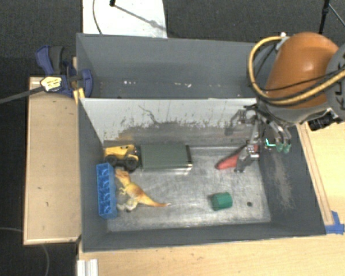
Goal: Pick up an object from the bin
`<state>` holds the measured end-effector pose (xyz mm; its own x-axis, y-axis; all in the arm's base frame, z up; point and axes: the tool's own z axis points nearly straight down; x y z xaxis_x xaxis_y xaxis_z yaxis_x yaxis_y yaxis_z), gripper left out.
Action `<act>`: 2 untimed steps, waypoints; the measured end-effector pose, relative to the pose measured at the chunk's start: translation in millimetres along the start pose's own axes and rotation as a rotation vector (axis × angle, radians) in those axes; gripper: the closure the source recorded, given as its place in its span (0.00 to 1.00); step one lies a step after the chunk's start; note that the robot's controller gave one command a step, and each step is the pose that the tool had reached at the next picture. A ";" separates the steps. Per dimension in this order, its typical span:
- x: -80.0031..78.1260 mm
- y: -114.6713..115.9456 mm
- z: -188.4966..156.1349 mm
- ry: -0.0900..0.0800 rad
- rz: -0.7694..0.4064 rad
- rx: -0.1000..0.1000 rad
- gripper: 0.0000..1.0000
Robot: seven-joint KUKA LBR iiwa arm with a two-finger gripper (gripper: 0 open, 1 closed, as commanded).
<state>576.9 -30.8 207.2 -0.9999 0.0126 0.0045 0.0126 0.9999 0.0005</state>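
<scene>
Toward the grey metal bin's (pixel 161 68) right side, the gripper (pixel 245 161) sits low at the right end of a small red elongated plastic piece (pixel 225 164), which lies alone, likely an easy pick; whether the claw is spread or pinching cannot be told.

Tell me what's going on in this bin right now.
A robot arm reaches into the grey bin from the right. Its gripper is low over the bin's right side, at the end of a small red thing; whether it has hold of it can't be told. A green block lies nearby, and a yellow truck, a grey box, a blue brick and a toy dinosaur sit at the left.
</scene>
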 end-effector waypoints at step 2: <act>-10.5 -39.0 61.5 -0.013 -0.089 0.001 0.00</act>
<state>586.6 -69.9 145.6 -0.9971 -0.0762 -0.0087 -0.0762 0.9971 -0.0011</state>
